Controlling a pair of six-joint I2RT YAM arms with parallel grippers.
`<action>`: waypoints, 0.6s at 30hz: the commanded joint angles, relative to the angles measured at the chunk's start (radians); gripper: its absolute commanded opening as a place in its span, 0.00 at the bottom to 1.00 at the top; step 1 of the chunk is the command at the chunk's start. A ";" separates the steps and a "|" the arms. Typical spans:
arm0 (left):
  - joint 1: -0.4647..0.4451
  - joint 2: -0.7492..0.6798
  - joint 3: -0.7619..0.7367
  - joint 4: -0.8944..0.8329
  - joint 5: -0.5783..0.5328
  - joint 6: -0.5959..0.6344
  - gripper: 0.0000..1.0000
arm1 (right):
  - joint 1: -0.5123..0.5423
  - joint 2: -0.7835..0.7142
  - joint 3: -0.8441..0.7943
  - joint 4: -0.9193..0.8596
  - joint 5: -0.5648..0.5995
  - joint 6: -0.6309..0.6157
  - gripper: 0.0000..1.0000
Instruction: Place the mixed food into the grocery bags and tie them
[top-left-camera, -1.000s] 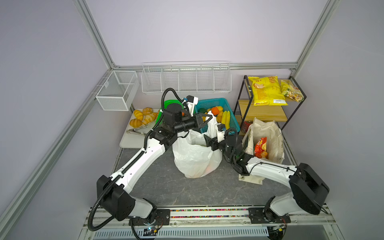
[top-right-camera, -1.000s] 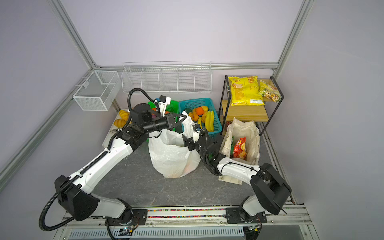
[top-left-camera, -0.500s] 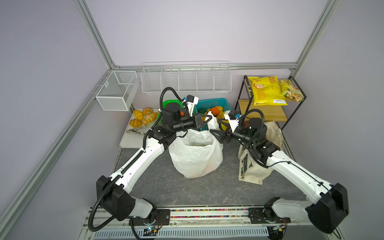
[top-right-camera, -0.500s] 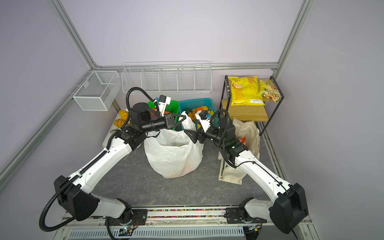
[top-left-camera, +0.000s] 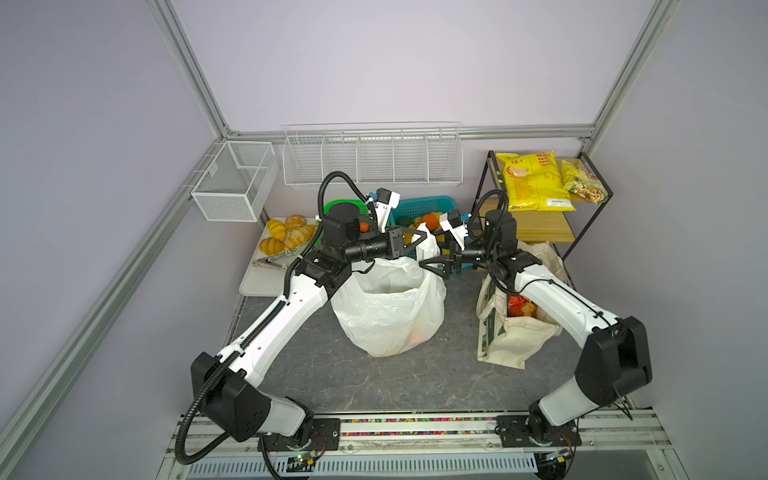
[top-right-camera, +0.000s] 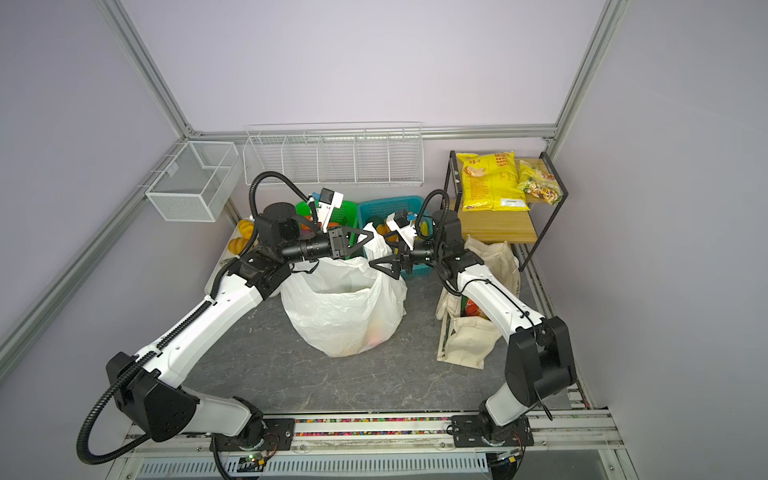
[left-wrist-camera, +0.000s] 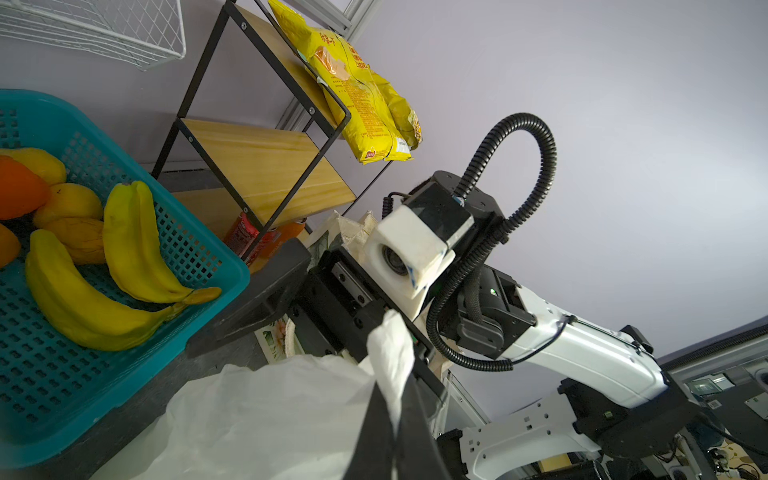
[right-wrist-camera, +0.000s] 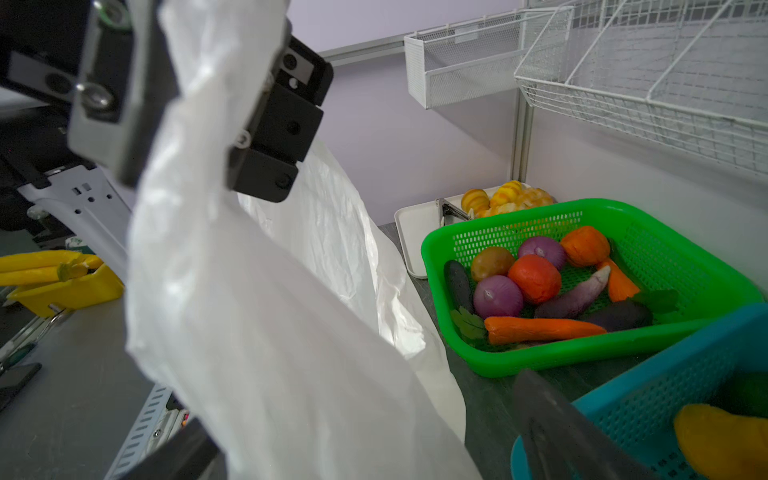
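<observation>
The white plastic bag (top-left-camera: 388, 311) (top-right-camera: 345, 307) stands open on the table's middle, with an orange fruit (top-left-camera: 417, 332) showing faintly through its side. My left gripper (top-left-camera: 424, 237) (left-wrist-camera: 395, 399) is shut on the bag's far handle (left-wrist-camera: 390, 349) and holds it up. My right gripper (top-left-camera: 431, 267) (right-wrist-camera: 365, 436) is open, and the bag's near-right rim plastic lies between its wide-spread fingers (right-wrist-camera: 557, 428). To the right, under my right arm, stands the canvas tote (top-left-camera: 515, 336) (top-right-camera: 469, 336) with a red snack packet (top-left-camera: 517, 303) inside. Bananas (left-wrist-camera: 124, 249) lie in the teal basket (left-wrist-camera: 199, 257).
A green basket (right-wrist-camera: 582, 361) of vegetables sits behind the bag beside the teal one. A white tray (top-left-camera: 253, 282) with bread rolls is at the back left. The black-framed shelf (top-left-camera: 536, 228) carries a big yellow chip bag (top-left-camera: 532, 180). Wire baskets (top-left-camera: 370, 162) hang on the back wall.
My right arm has risen from low between the two bags to the plastic bag's right rim, its jaws widening slightly. The left gripper kept hold of the handle, drifting slightly left.
</observation>
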 joint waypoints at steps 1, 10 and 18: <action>0.004 0.014 0.040 -0.005 0.015 0.011 0.00 | 0.012 0.051 0.036 0.089 -0.113 0.026 0.74; 0.005 -0.016 0.076 -0.077 -0.079 0.110 0.26 | -0.017 0.060 -0.081 0.379 0.007 0.290 0.06; -0.058 -0.302 -0.035 -0.180 -0.277 0.419 0.68 | -0.031 0.020 -0.120 0.299 0.208 0.396 0.06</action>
